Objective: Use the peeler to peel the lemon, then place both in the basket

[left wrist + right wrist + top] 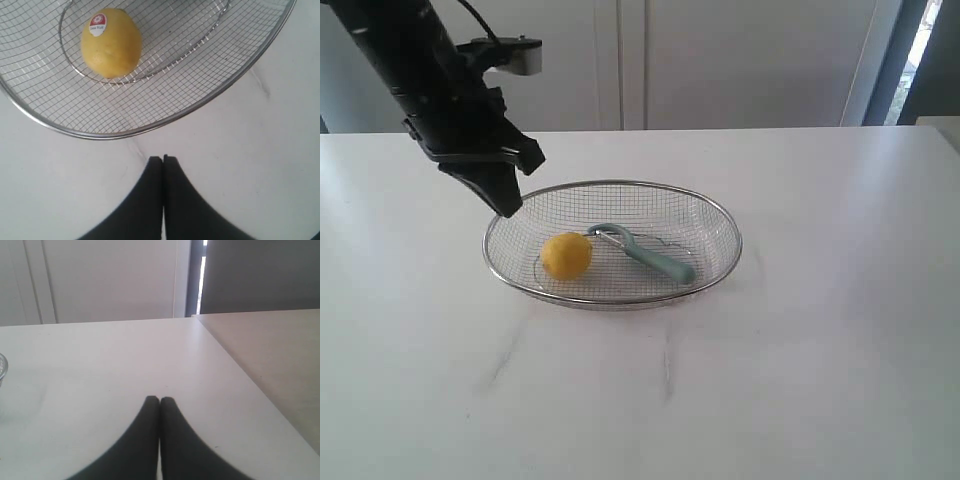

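The yellow lemon (566, 255) lies inside the wire mesh basket (725, 222), toward its left side, and the teal-handled peeler (655, 257) rests beside it in the same basket. In the left wrist view the lemon (110, 42) carries a red and white sticker, and the basket rim (90, 135) curves in front of it. My left gripper (508, 205) hangs above the table just outside the basket's left rim, shut and empty (163, 158). My right gripper (160, 399) is shut on nothing, high over bare table; the exterior view does not show it.
The white table (800, 380) stretches wide around the basket, with faint grey streaks (505, 355) in front. In the right wrist view the table's edge (235, 365) runs along a beige surface, and a sliver of the basket rim (2, 367) shows at the frame's side.
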`<state>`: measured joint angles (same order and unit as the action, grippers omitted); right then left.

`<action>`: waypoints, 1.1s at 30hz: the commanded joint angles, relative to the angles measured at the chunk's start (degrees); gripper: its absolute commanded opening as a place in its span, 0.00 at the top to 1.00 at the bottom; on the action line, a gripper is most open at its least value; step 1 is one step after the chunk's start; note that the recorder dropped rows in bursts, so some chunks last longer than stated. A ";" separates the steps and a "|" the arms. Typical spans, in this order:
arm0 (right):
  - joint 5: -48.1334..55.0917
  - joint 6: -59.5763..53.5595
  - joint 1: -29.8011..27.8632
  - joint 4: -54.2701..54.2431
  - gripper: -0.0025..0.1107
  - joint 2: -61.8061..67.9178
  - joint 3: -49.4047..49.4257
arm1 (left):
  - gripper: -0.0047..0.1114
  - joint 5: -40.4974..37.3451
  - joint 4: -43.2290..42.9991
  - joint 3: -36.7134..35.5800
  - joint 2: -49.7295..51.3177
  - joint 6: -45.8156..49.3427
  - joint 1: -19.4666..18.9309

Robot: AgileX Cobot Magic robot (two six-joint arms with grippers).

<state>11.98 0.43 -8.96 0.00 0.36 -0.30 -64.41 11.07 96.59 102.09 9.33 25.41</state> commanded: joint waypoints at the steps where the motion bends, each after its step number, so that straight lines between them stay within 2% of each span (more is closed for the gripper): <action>1: -0.36 -0.43 -0.22 0.00 0.98 -0.36 0.30 | 0.96 -2.63 -1.02 0.13 -1.21 -0.68 -1.20; 15: -0.36 -0.43 -0.22 0.00 0.98 -0.36 0.30 | 0.96 -2.87 9.25 0.13 -1.46 -2.48 -10.65; 24: -0.36 -0.43 -0.22 0.00 0.98 -0.36 0.30 | 0.96 0.41 9.50 0.13 -1.46 -4.21 -13.89; 33: -0.36 -0.43 -0.22 0.00 0.98 -0.36 0.30 | 0.96 0.46 9.50 0.13 -1.46 -4.45 -14.71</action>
<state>11.98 0.43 -8.96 0.00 0.36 -0.30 -62.60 19.79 96.59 101.50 5.23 11.01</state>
